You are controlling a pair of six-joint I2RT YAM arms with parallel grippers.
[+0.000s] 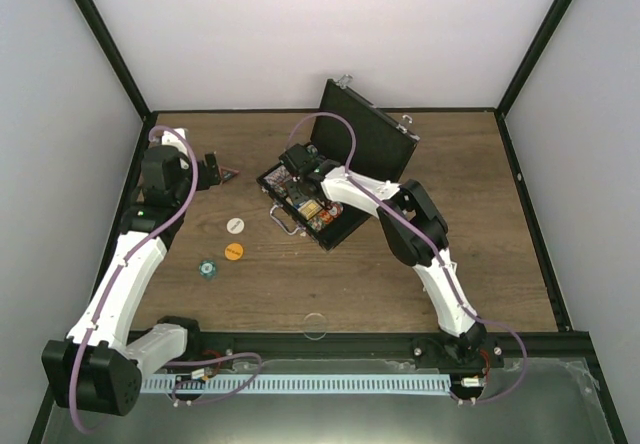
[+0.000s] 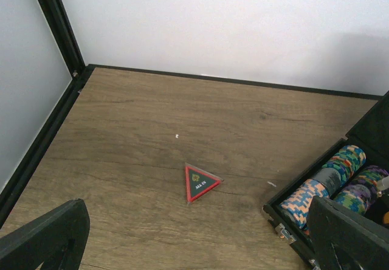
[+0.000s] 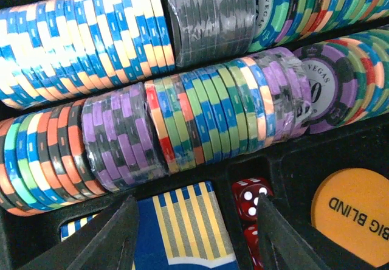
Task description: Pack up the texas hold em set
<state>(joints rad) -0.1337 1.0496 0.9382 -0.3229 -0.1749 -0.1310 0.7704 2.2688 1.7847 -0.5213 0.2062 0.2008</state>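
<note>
The black case (image 1: 372,142) stands open at the table's middle, its lid up. Inside it lie rows of multicoloured poker chips (image 3: 200,118), a blue-backed card deck (image 3: 182,233), red dice (image 3: 248,198) and an orange "big blind" button (image 3: 352,215). My right gripper (image 3: 194,221) reaches down into the case and is open, its fingers either side of the deck, with a gap on the dice side. My left gripper (image 2: 197,227) hangs open over the wood near a red-edged triangular "all in" marker (image 2: 200,183). A white button (image 1: 234,224), an orange button (image 1: 234,252) and a teal poker chip (image 1: 207,269) lie loose left of the case.
Black frame posts and white walls close in the table at the back and sides. A clear round disc (image 1: 315,325) lies by the near edge. The case's corner and latch (image 2: 282,232) sit just right of my left gripper.
</note>
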